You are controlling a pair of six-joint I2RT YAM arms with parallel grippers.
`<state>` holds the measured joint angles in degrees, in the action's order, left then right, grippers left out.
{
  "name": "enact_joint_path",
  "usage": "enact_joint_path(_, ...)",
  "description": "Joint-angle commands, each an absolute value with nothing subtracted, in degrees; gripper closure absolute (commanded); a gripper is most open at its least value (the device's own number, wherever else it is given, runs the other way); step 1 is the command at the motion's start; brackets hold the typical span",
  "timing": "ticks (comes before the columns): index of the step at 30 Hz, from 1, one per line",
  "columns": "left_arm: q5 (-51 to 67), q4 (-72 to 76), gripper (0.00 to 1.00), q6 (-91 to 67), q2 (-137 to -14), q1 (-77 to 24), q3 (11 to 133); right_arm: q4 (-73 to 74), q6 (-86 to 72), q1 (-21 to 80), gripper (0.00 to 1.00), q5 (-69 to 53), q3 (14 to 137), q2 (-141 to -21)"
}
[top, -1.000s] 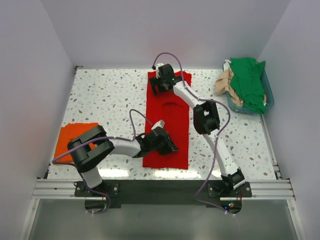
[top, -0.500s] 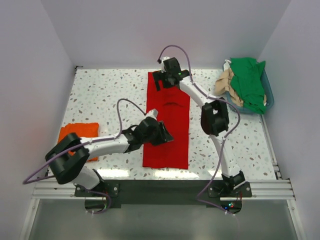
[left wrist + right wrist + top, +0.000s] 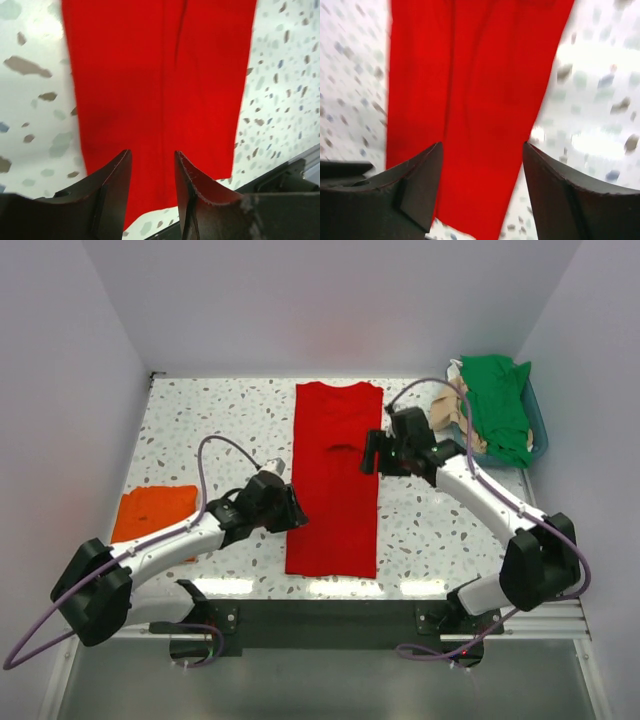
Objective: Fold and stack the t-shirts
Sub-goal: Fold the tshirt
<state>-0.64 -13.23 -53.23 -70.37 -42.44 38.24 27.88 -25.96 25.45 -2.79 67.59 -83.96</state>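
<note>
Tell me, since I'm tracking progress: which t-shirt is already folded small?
The orange t-shirt, a compact square on the left; the red t-shirt lies stretched long.

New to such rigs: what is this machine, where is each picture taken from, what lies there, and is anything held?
The machine: a left arm and right arm at the near edge of a table. The wide picture looks down from above and behind; the other two come from wrist cameras. A red t-shirt lies flat, an orange t-shirt at left, a green t-shirt and tan t-shirt in a teal basket. The left end effector and right end effector are open, holding nothing.
</note>
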Motion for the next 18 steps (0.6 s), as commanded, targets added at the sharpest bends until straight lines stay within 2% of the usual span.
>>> enact_joint_path(1,-1.3,-19.3,0.57,-49.8,-66.6,-42.5,36.9,28.6,-30.0,26.8,0.34,-5.4,56.9,-78.2)
enact_joint_path(4,-1.6,-21.5,0.58,-49.8,-65.7,-42.4,35.3,30.6,-31.7,31.8,0.43,-2.3,51.0,-72.5)
enact_joint_path(11,1.1,-21.7,0.58,-48.5,-66.6,-42.5,31.2,31.2,-36.8,45.4,0.46,3.9,41.9,-69.4)
enact_joint_path(18,3.3,-19.3,0.58,-48.4,-66.8,-42.5,28.4,31.4,-39.5,50.4,0.47,8.3,39.8,-70.1)
